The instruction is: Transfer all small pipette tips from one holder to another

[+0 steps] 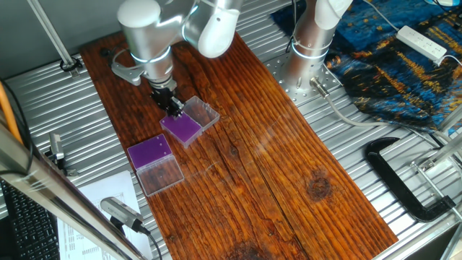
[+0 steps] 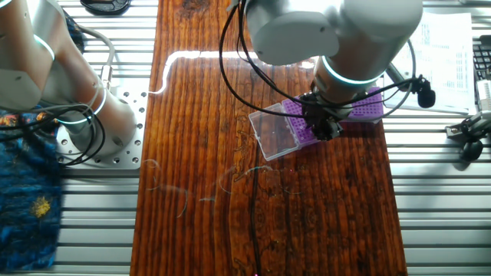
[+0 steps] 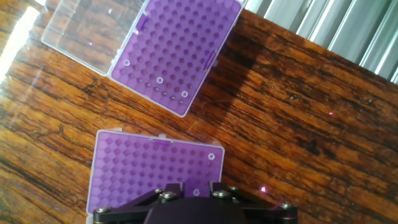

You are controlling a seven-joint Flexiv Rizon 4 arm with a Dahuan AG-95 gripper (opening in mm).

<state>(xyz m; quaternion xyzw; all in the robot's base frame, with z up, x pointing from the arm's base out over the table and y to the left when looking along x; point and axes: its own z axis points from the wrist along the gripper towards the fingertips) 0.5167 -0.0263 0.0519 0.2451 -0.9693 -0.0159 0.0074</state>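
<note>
Claw (image 1: 175, 110) hung over near holder (image 3: 152, 177); slightly open, empty. Tips (image 3: 160, 80) tiny in far holder (image 3: 177, 53) at 12 o'clock: misaligned descent risks missed grasp, holder shoved across worktop (image 1: 289, 173).

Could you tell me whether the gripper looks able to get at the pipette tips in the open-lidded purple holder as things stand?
Probably yes. The open-lidded purple holder has its clear lid folded aside, leaving the pipette tips uncovered, and the gripper is close above with nothing between.
</note>
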